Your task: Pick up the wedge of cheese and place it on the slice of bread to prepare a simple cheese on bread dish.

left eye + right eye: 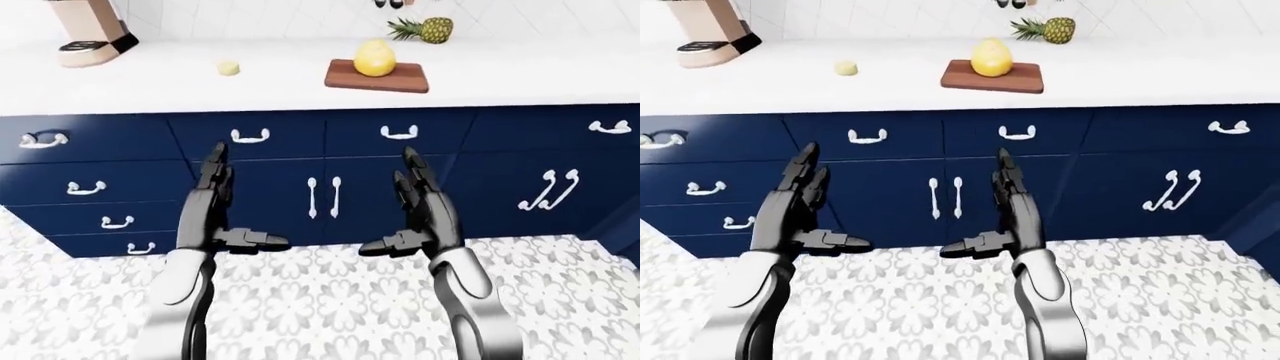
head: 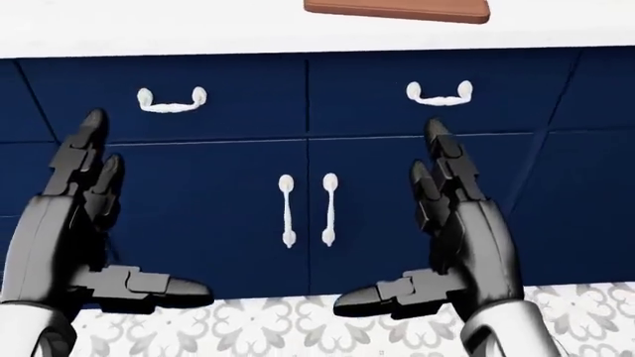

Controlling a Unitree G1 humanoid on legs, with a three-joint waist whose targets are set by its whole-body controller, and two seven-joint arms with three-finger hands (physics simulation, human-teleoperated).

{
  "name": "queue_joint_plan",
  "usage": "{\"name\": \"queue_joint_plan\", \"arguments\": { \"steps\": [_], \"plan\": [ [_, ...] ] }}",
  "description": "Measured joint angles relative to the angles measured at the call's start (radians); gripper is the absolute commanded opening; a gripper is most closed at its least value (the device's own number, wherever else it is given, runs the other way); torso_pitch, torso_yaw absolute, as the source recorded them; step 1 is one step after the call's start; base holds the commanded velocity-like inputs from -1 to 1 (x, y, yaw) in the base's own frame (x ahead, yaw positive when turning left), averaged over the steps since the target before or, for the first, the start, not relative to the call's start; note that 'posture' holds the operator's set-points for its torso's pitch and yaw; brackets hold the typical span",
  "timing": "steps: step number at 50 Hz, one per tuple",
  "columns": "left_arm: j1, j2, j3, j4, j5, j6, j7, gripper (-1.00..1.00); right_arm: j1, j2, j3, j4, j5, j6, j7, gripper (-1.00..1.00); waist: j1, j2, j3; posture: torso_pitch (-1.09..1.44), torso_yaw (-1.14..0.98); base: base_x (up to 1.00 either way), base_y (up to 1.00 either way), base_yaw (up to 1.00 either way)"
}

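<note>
Two dark hands hang empty over the patterned floor point(image 1: 320, 300), held up against a run of navy cabinets point(image 1: 280, 187). Going from the left of the left-eye view, a tan appliance point(image 1: 90, 30) stands at the top corner of the white counter point(image 1: 200, 86), and under it sits a stack of drawers with white handles point(image 1: 86, 187). A little further right, a small pale yellow piece point(image 1: 229, 68) lies alone on the counter; it may be the cheese, though it is too small to tell. Below it the left hand point(image 1: 212, 217) stands with its fingers point(image 1: 213, 169) pointing up and spread, and its thumb point(image 1: 255, 241) turned in toward the middle, closed on nothing. Two upright white door handles point(image 1: 323, 198) show between the hands. The right hand point(image 1: 420, 221) mirrors the left, with its fingers apart and its thumb point(image 1: 385, 246) turned in, also gripping nothing. Above it on the counter is a brown cutting board point(image 1: 376, 76) with a rounded yellow thing point(image 1: 374, 58) on it, which may be the bread, but I cannot be sure. A pineapple point(image 1: 423, 30) lies near the tiled wall, just beyond the board. At the far right, two slanted handles point(image 1: 548, 190) mark another cabinet door. Both hands are well apart from the board and the pale piece, down at the level of the cabinet doors.
</note>
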Motion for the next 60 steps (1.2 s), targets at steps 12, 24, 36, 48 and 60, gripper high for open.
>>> {"name": "queue_joint_plan", "arguments": {
  "steps": [12,24,36,48,60],
  "plan": [
    [0.006,0.004,0.003,-0.029,-0.016,0.033,-0.011,1.0,0.012,-0.006,-0.02,0.004,-0.012,0.023,-0.009,1.0,-0.017,-0.045,-0.02,0.0,0.0,0.0,0.62,0.0],
    [0.002,0.02,0.039,-0.019,-0.001,0.036,-0.001,1.0,-0.01,0.004,0.015,0.003,0.004,0.034,-0.007,1.0,0.07,0.051,-0.015,0.0,0.0,0.0,0.31,0.5],
    [-0.101,0.044,0.027,-0.074,-0.008,0.126,-0.006,1.0,-0.048,-0.019,-0.029,-0.089,0.0,0.054,-0.034,1.0,0.026,-0.012,0.031,0.0,0.0,0.25,0.09,0.0],
    [-0.111,0.033,-0.002,-0.071,-0.013,0.134,-0.016,1.0,-0.038,-0.026,-0.056,-0.071,-0.009,0.055,-0.042,1.0,0.016,-0.032,0.004,0.0,0.0,0.26,0.62,0.0],
    [-0.136,0.043,0.007,-0.046,-0.003,0.138,-0.015,1.0,-0.049,-0.019,-0.043,-0.091,0.018,0.091,-0.03,1.0,0.041,0.082,-0.014,0.0,0.0,0.1,0.46,0.21]
  ]
}}
